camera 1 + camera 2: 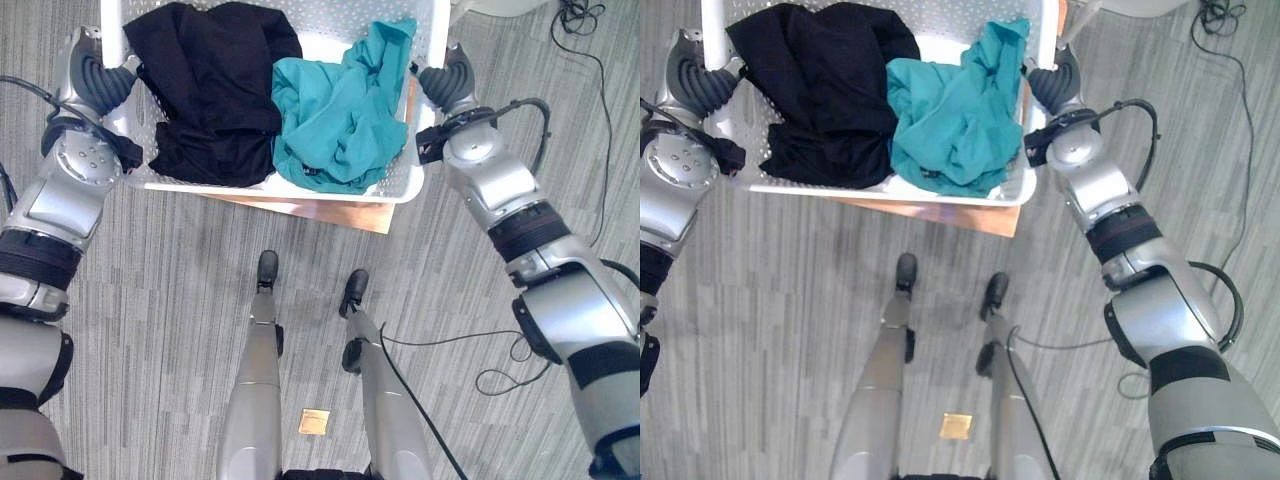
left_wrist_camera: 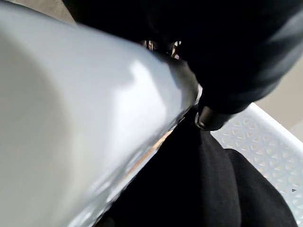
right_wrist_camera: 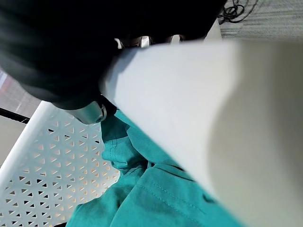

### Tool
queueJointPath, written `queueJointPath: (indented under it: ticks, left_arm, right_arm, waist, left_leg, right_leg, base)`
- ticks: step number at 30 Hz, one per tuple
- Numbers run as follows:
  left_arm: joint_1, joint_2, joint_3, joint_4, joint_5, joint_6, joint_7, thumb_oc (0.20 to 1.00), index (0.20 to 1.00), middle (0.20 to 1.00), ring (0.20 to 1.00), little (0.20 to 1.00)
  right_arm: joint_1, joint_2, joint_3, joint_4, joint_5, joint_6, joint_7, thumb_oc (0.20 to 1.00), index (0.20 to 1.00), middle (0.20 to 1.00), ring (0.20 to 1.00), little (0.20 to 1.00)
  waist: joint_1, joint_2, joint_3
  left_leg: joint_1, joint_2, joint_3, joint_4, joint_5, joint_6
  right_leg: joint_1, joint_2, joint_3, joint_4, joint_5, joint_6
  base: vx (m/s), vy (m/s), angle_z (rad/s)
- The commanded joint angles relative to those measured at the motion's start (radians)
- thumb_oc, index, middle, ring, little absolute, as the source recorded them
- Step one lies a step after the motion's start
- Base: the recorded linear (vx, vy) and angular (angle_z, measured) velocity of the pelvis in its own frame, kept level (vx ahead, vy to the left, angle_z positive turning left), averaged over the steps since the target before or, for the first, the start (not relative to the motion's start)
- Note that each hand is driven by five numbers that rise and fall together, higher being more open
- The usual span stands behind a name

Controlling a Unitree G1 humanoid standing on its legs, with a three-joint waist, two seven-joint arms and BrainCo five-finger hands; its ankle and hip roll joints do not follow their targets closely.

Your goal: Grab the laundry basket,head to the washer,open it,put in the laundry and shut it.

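Both hands grip white basket (image 1: 400, 185), long axis left-right.

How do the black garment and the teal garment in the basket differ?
The black garment fills the robot's-left half of the basket, by the left hand; the teal garment fills the right half, by the right hand. The black one spreads wider; the teal one bunches more tightly. Both are crumpled, and they meet mid-basket.

The laundry basket's (image 1: 400, 190) far end is running off the top edge; both hands' fingers are seemingly hiding behind its rim.
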Motion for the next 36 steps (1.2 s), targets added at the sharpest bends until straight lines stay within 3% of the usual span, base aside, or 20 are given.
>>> queueJointPath:
  ticks: [1,19,31,36]
  left_arm:
    - [0.001,0.016,-0.058,-0.061,0.133,-0.058,-0.037,0.200,0.200,0.200,0.200,0.200]
    - [0.001,0.028,-0.101,-0.092,0.160,-0.093,-0.046,0.200,0.200,0.200,0.200,0.200]
    - [0.129,0.004,-0.063,-0.225,0.160,-0.126,-0.096,0.200,0.200,0.200,0.200,0.200]
    - [0.182,-0.036,-0.044,-0.287,0.172,-0.131,-0.114,0.200,0.200,0.200,0.200,0.200]
  right_arm:
    - [0.004,0.016,0.007,-0.087,-0.012,-0.035,0.059,0.200,0.200,0.200,0.200,0.200]
    - [0.069,-0.056,-0.064,-0.291,0.103,-0.116,0.016,0.200,0.200,0.200,0.200,0.200]
    - [0.248,-0.203,-0.129,-0.502,0.174,-0.165,0.052,0.200,0.200,0.200,0.200,0.200]
    - [0.367,-0.253,-0.174,-0.576,0.192,-0.175,0.072,0.200,0.200,0.200,0.200,0.200]
  waist:
    - [-0.009,-0.019,0.015]
    - [-0.016,-0.004,0.006]
    - [-0.044,0.037,-0.051]
    - [-0.060,0.037,-0.079]
  left_leg:
    - [0.000,-0.002,-0.060,0.107,-0.193,0.025]
    - [0.069,0.025,-0.057,0.010,-0.137,0.007]
    - [0.235,0.074,-0.057,-0.193,-0.030,-0.029]
    - [0.284,0.081,-0.044,-0.183,-0.046,-0.023]
  right_leg:
    - [0.139,-0.107,-0.040,-0.068,-0.013,0.101]
    - [0.140,-0.099,-0.043,-0.042,-0.035,0.098]
    - [0.186,-0.071,-0.076,0.018,-0.121,0.078]
    - [0.209,-0.065,-0.061,0.052,-0.151,0.067]
  base:
    - [0.00,0.000,0.00]
    - [0.00,-0.023,-0.01]
    - [0.04,-0.100,0.00]
    - [0.05,-0.053,0.00]
